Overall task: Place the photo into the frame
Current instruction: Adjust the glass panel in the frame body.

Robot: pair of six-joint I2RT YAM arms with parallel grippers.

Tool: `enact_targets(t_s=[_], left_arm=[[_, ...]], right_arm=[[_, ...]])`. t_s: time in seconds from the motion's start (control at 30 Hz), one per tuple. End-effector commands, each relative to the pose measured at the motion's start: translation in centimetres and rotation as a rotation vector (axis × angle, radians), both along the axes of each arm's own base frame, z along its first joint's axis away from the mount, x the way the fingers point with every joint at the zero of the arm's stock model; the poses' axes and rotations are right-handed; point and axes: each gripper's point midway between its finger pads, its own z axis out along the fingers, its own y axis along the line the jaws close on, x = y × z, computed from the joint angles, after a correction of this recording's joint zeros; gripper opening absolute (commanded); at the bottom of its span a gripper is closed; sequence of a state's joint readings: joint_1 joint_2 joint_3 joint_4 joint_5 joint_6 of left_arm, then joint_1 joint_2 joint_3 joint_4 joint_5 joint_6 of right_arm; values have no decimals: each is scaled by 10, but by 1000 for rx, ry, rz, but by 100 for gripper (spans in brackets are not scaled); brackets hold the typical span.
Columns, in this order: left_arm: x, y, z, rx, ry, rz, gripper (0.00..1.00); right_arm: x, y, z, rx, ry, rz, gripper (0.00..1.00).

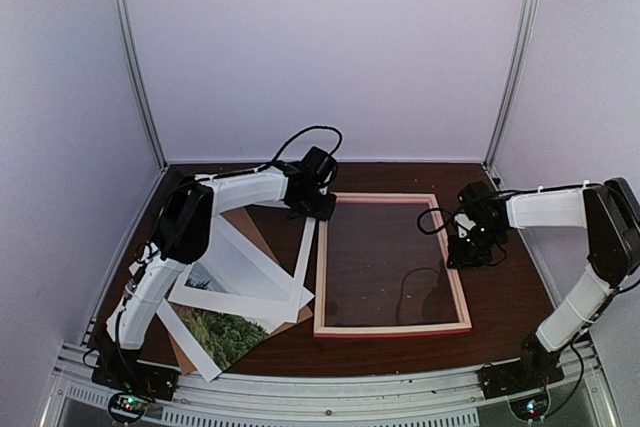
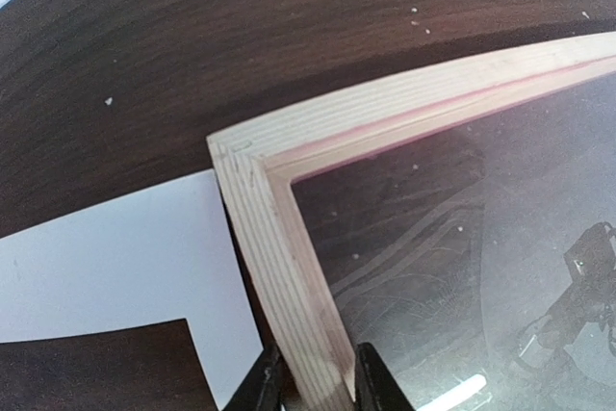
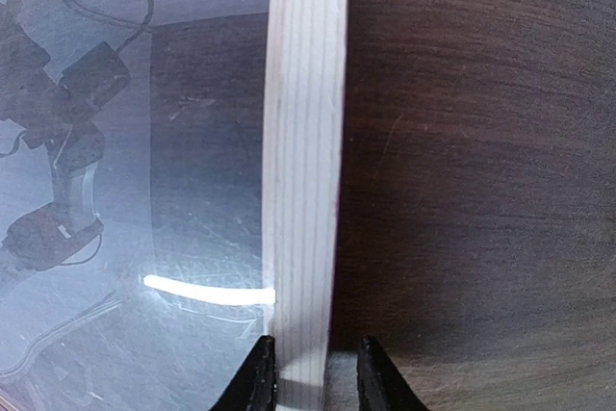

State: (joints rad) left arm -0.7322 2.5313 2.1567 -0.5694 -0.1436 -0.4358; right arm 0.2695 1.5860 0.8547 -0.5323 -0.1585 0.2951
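The frame point(image 1: 392, 328), pink-fronted with pale wood sides, lies flat on the dark table right of centre, its pane reflecting the arms. My left gripper point(image 1: 322, 211) sits at its far left corner. In the left wrist view the fingers point(image 2: 370, 378) of that gripper point(image 2: 318, 374) pinch the left rail point(image 2: 279, 238). My right gripper point(image 1: 468, 251) is at the right rail, and in the right wrist view its fingers straddle that rail point(image 3: 303, 141). The photo point(image 1: 232, 333), green trees with a white border, lies at the near left, partly under other sheets.
A white mat point(image 1: 250, 273) with a cut-out window lies skewed over the photo. A brown backing board point(image 1: 262, 235) is beneath them, left of the frame. Purple walls and metal posts enclose the table; a metal rail runs along the near edge point(image 1: 330, 397).
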Motion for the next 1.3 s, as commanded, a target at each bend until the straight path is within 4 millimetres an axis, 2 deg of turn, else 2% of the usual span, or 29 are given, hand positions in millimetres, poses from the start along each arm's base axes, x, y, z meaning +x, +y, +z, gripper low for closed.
enact_targets(t_s=[0.0, 0.33, 0.57, 0.93, 1.0, 1.07, 1.27], left_arm=[[6, 3, -13, 18, 10, 7, 26], [-2, 3, -27, 23, 62, 0, 27], [-7, 0, -24, -27, 87, 52, 34], [-11, 5, -27, 2, 81, 72, 32], [-12, 4, -23, -18, 74, 66, 32], [-12, 0, -11, -58, 57, 54, 33], [-12, -15, 47, -184, -8, -1, 47]], right_arm=[[-6, -6, 0, -18, 20, -5, 29], [-1, -4, 2, -3, 13, -10, 29], [-1, -1, -1, 11, 22, -7, 29], [-1, -1, -1, 13, 13, -10, 29], [-1, -2, -3, 5, 14, -10, 29], [1, -3, -4, 4, 15, -15, 29], [4, -5, -3, 4, 10, -29, 29]])
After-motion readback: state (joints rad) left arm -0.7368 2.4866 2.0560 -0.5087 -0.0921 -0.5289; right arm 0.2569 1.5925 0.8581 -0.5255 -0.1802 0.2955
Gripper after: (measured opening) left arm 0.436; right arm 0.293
